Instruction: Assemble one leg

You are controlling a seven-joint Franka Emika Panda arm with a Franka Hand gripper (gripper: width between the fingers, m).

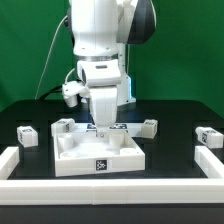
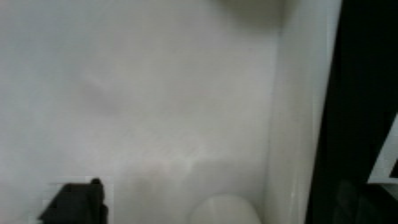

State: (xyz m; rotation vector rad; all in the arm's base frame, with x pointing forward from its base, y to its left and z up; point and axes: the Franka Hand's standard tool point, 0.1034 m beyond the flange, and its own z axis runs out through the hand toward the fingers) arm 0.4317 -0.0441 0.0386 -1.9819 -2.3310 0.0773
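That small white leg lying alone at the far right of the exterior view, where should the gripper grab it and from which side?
Grip the leg mid-body, across its narrower width, coming straight down from above. It lies low on the black table with bare space around it, so fingers can likely drop either side; the white rail in front would hinder a sideways approach.

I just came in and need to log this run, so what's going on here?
The arm's gripper is lowered at the back edge of the large white panel. One leg lies loose on the table beside the panel; others lie farther off. The gripper is open and holds nothing.
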